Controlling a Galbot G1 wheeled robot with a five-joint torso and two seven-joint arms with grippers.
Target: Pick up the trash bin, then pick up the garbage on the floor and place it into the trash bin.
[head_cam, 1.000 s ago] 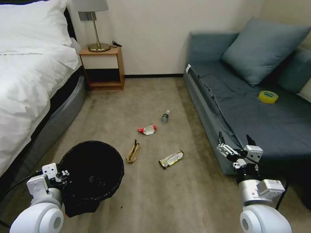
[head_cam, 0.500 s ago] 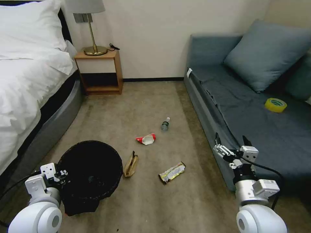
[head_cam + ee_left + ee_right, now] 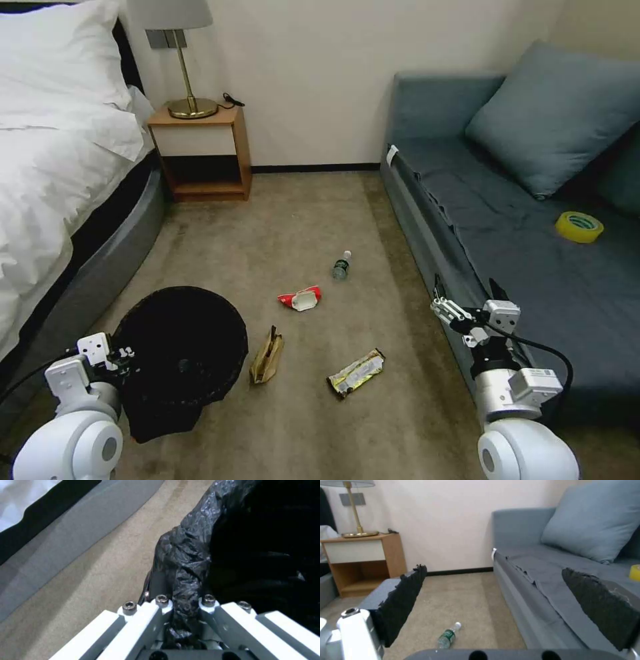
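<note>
Since earlier the grippers and bin shifted a little; left gripper [image 3: 123,353] still clamps the round black bag-lined trash bin [image 3: 179,347] rim on beige carpet [image 3: 300,220], right gripper [image 3: 467,303] spread wide, holding nothing.

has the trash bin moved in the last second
Yes. Clamped in the left gripper, the trash bin has advanced toward the wall, judged against the brown paper bag.

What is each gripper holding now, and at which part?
The left gripper is shut on the trash bin, pinching its bag-lined rim on its left side. The right gripper is open and holds nothing, beside the sofa.
</note>
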